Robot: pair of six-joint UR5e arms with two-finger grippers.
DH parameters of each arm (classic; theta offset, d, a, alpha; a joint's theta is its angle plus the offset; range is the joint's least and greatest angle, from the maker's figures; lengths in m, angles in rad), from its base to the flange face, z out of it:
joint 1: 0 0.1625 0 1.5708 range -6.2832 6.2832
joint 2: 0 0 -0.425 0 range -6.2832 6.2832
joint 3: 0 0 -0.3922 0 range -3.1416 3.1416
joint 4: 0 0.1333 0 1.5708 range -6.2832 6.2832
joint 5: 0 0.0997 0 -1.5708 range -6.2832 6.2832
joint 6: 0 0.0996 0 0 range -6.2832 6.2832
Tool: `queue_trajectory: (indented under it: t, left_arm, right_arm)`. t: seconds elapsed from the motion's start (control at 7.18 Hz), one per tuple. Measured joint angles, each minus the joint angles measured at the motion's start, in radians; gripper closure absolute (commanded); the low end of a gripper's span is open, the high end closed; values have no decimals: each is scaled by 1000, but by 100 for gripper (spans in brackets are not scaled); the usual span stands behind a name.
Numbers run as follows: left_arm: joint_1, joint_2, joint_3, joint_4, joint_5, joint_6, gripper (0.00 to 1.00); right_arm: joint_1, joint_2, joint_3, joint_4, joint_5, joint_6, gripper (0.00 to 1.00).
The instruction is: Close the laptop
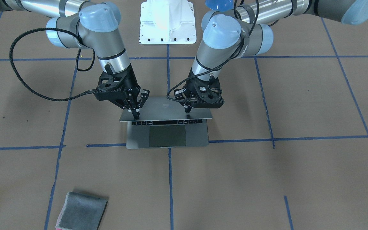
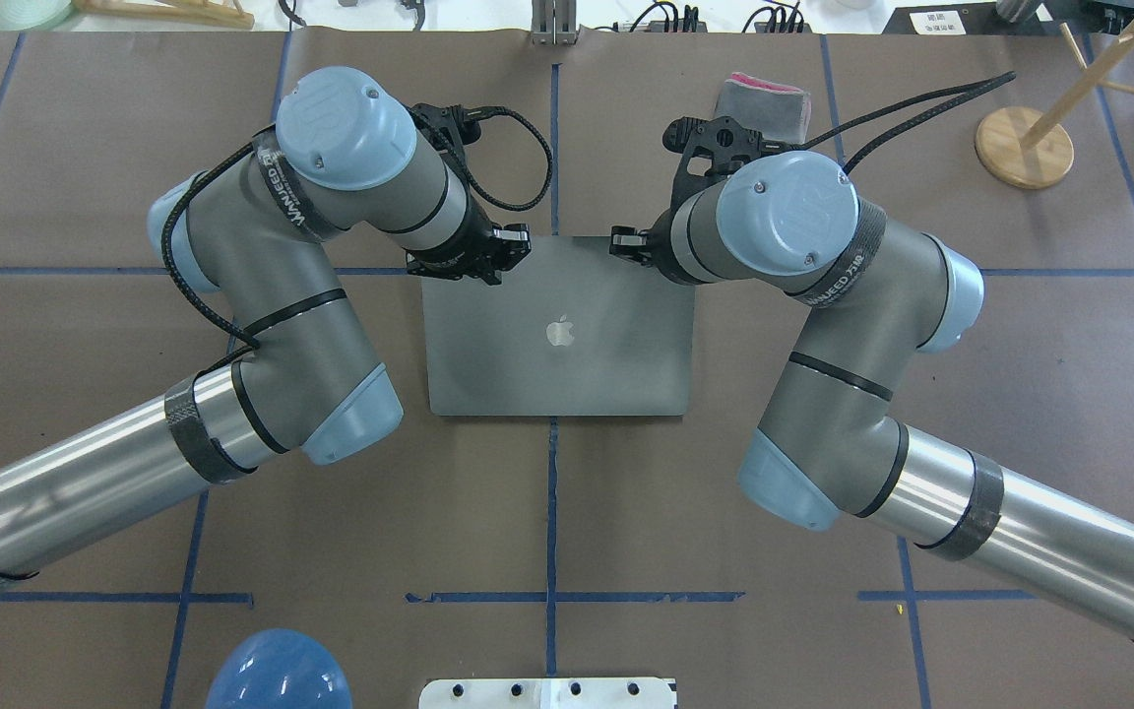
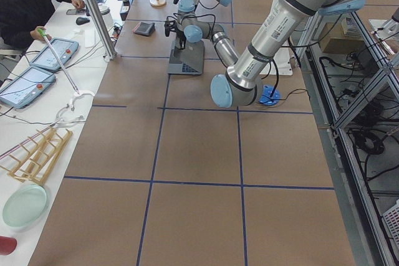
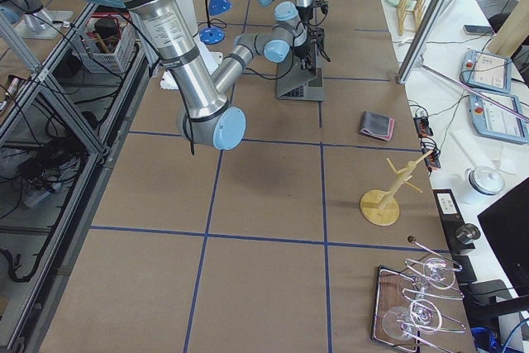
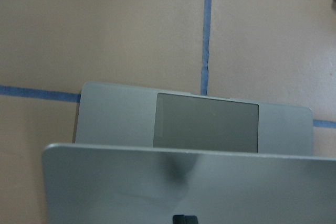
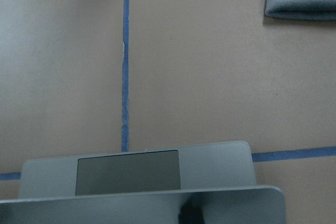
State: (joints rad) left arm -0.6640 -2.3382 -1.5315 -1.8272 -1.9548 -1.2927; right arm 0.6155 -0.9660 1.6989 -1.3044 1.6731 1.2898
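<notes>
The grey laptop (image 1: 166,109) sits mid-table, half shut, its lid tilted low over the keyboard, with the trackpad (image 1: 167,135) still showing. In the overhead view the lid (image 2: 559,364) shows its white logo. My left gripper (image 1: 188,111) is shut, its tip resting on the lid's back near the top edge. My right gripper (image 1: 135,115) is shut too, its tip on the lid's other side. Both wrist views look down over the lid (image 5: 184,182) (image 6: 147,205) at the trackpad.
A folded grey cloth (image 1: 81,210) lies on the operators' side of the table and also shows in the overhead view (image 2: 764,98). A wooden stand (image 2: 1020,148) stands far right. A blue dome (image 2: 277,675) and the white robot base (image 1: 168,22) are by the robot.
</notes>
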Motion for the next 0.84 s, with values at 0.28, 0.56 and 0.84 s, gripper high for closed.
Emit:
queue_trajectory:
  t: [0.28, 0.56, 0.84]
  left_arm:
    - [-6, -15, 50, -27, 0, 12, 100]
    - [-7, -30, 90, -46, 1, 17, 100]
    - [-8, -43, 137, -76, 1, 18, 100]
  right_arm:
    - [11, 56, -82, 3, 18, -4, 100]
    - [20, 106, -168, 19, 37, -6, 100]
    - [37, 125, -257, 101, 64, -5, 100]
